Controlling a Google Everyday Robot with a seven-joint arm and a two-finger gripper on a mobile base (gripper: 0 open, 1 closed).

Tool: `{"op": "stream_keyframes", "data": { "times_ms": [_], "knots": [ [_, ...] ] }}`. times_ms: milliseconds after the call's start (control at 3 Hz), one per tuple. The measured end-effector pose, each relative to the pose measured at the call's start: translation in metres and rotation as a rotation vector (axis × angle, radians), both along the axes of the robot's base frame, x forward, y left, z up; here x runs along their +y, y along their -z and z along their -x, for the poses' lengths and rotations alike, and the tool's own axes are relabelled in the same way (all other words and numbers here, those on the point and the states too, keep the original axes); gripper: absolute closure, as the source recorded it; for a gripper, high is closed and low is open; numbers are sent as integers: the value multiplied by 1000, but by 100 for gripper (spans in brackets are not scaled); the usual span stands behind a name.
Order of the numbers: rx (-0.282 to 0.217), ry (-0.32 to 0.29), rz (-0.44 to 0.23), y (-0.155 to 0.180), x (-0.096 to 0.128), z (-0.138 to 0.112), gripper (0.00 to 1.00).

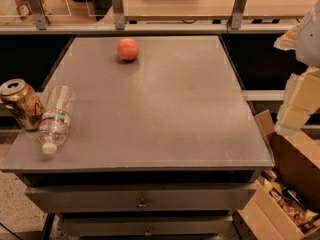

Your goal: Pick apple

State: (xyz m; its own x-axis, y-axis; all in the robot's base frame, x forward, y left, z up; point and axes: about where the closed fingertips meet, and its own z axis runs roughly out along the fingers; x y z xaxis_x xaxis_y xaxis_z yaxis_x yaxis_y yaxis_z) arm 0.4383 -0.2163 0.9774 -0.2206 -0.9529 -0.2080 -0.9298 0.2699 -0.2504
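The apple (128,49) is a small round orange-red fruit. It sits on the grey tabletop (165,114) near the far edge, left of centre. My gripper (294,115) hangs at the right edge of the view, beyond the table's right side and above the floor. It is far from the apple, to its right and nearer the front. It holds nothing that shows.
A gold-brown dented can (21,104) leans at the table's left edge. A clear plastic bottle (54,117) lies beside it. An open cardboard box (287,194) stands on the floor at the right. A rail with posts (118,8) runs behind the table. Drawers (142,199) sit below.
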Motion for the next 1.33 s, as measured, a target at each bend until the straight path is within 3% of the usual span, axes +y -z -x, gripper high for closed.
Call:
{"op": "stream_keyframes", "data": {
  "times_ms": [333, 667, 1000, 1333],
  "knots": [
    [0, 0, 0, 0, 0, 0, 0],
    [-36, -5, -54, 10, 6, -11, 0],
    [-68, -54, -219, 51, 25, -29, 0],
    [-154, -54, -299, 36, 39, -45, 0]
  ]
}}
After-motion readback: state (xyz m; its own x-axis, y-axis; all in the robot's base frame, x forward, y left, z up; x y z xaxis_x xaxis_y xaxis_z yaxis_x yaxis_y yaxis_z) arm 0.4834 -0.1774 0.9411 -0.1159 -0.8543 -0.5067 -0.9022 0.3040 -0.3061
